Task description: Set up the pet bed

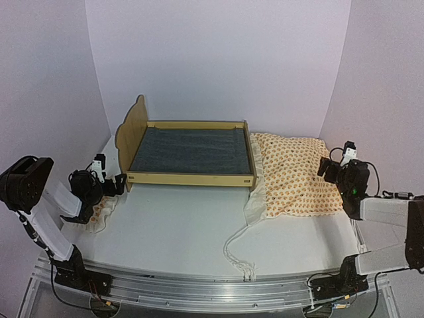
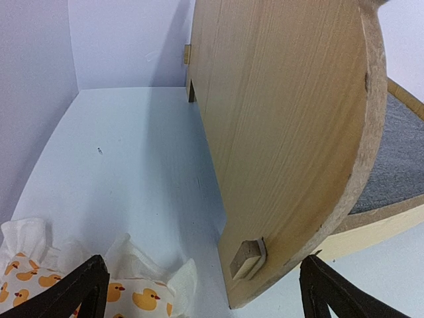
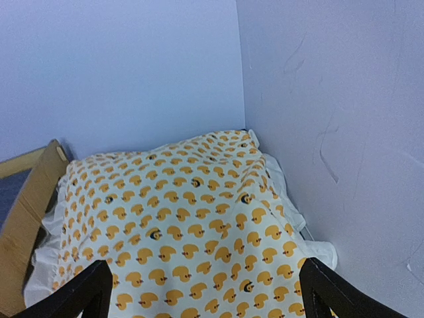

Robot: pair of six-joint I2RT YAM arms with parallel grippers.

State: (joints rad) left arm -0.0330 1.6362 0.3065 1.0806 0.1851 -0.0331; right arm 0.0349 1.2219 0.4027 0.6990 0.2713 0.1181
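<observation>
So, frame (image 1: 192,177) up, bedding (image 1: 295,175) off it, nothing gripped on either side.
Top view: frame sits dead centre with its headboard (image 1: 132,129) at the left end and the grey base (image 1: 189,149) showing. Bedding lies crumpled at centre right, touching the frame's right end. My left gripper (image 1: 116,183) hangs at the left edge just beside the headboard, jaws wide apart, nothing in them; its wrist cam has the duck-print pillow (image 2: 40,278) at lower left, on the table (image 2: 119,159). Right gripper (image 1: 324,165) is at the right edge just beside the bedding, also spread wide and holding nothing.
</observation>
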